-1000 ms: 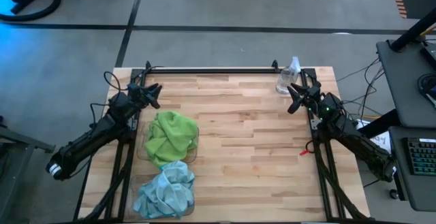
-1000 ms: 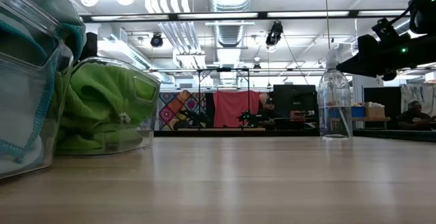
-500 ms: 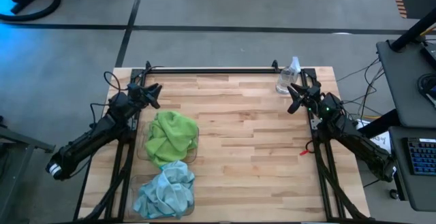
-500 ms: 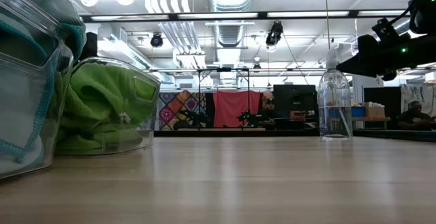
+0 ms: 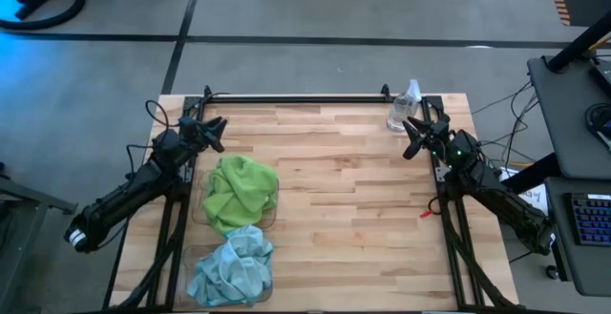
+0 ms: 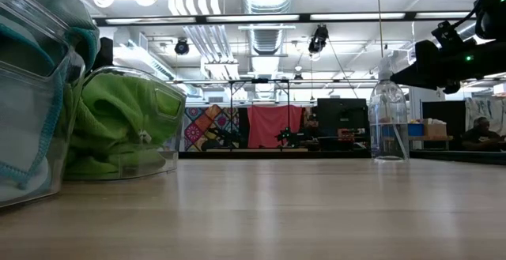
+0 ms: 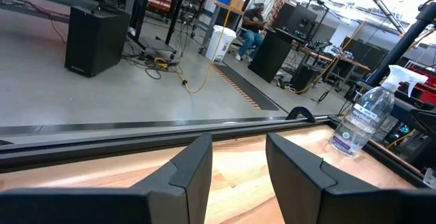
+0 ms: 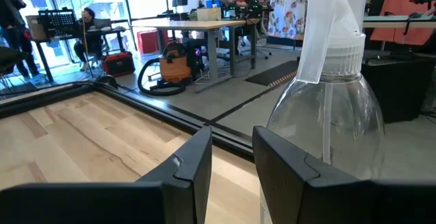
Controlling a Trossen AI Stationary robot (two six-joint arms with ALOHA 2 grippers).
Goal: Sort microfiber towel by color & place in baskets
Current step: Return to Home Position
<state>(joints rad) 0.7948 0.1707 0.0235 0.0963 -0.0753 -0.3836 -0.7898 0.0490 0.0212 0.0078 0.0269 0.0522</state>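
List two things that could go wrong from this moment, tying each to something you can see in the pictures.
1. The mostly closed right end effector sits close beside the spray bottle at the far corner of the table; a sideways swing could tip it.
2. The blue towel is heaped above the rim of their bin near the table's front edge; a nudge could spill it.

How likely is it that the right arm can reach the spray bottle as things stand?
Probably yes: the spray bottle stands just ahead of the right tool, with nothing between them.
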